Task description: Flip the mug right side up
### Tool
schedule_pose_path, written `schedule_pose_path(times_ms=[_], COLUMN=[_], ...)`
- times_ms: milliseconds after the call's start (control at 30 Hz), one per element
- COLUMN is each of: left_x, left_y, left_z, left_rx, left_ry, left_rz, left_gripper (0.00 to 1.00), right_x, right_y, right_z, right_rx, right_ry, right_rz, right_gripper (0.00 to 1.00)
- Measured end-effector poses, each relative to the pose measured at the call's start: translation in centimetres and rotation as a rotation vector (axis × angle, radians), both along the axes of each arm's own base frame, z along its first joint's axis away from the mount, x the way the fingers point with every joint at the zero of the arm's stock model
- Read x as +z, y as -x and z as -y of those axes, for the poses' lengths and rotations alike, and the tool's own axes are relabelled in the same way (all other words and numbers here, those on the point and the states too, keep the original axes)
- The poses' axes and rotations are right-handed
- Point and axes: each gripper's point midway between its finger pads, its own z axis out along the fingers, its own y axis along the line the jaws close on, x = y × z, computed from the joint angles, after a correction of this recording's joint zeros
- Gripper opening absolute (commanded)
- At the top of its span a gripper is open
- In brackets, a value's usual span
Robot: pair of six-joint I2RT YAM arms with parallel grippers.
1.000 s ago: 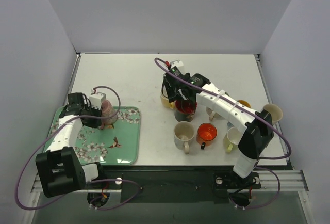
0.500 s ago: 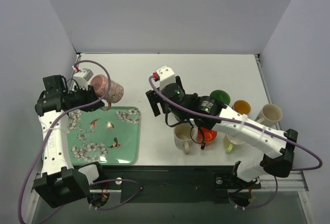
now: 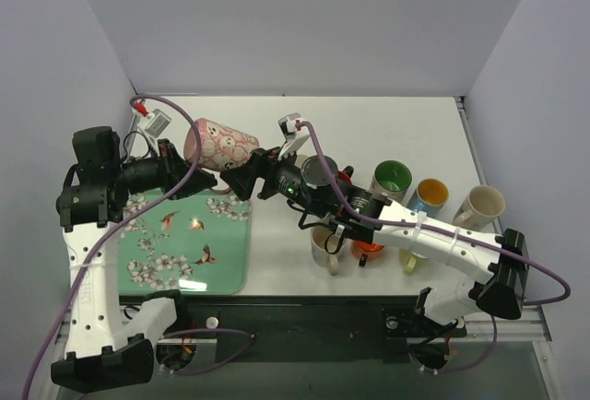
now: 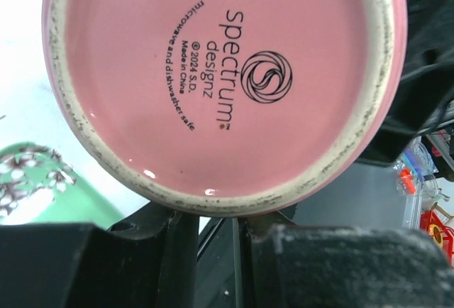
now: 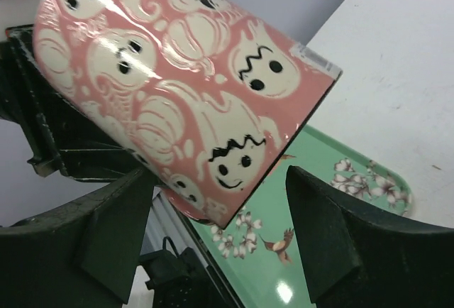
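Note:
The pink mug with white ghosts and pumpkins hangs on its side in the air over the back right corner of the green floral tray. My left gripper is shut on it at its base end. In the left wrist view the mug's pink base fills the frame above my gripper. My right gripper is open at the mug's other end. In the right wrist view the mug's rim end lies between the spread fingers of that gripper, without touching them.
Several upright mugs stand at the right: a green one, a blue one with yellow inside, a cream one, an orange one and a beige one. The tray lies below the held mug.
My left arm has lifted the mug off the tray, up and to the right, tipping it sideways. My right arm has swung left from the mug cluster to the mug's rim and opened wider.

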Motion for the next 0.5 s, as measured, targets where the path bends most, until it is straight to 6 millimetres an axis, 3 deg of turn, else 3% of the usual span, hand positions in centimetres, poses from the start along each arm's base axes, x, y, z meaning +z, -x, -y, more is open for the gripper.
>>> schedule_pose_path(times_ms=[133,267,333,367,400,433,467,500], left_x=[1.4,0.6,0.1,-0.1,-0.2,-0.4,-0.8,-1.1], left_y=[0.5,0.6,0.3,0.1,-0.2,-0.7,-1.0,-1.0], left_z=[0.7,1.6,1.8,1.8,1.7,1.7,1.6,1.5], left_rx=[-0.022,-0.064,-0.078,-0.079,-0.078,-0.071,-0.059,-0.05], left_ry=[0.044,0.055,0.06,0.059,0.059,0.058,0.062,0.072], left_rz=[0.028,0.001,-0.019,-0.022,-0.03,-0.037,-0.068,-0.118], left_gripper=[0.0,0.0,0.0,0.0,0.0,0.0,0.0,0.29], right_x=[-0.1,1.7,1.8,1.6,1.3,0.9,0.9,1.0], right_y=[0.3,0.7,0.7,0.5,0.4,0.4,0.7,0.6], right_z=[-1.1,-1.6,-1.5,-1.5,-1.5,-1.5,-1.6,-1.6], right_rx=[0.037,0.08,0.083,0.08,0.081,0.086,0.115,0.121], right_ry=[-0.033,-0.087,-0.089,-0.08,-0.072,-0.059,-0.039,-0.023], right_rz=[-0.019,0.014,0.018,0.018,0.011,0.009,0.035,0.062], right_gripper=[0.63,0.58,0.44,0.23,0.1,0.0,0.0,0.0])
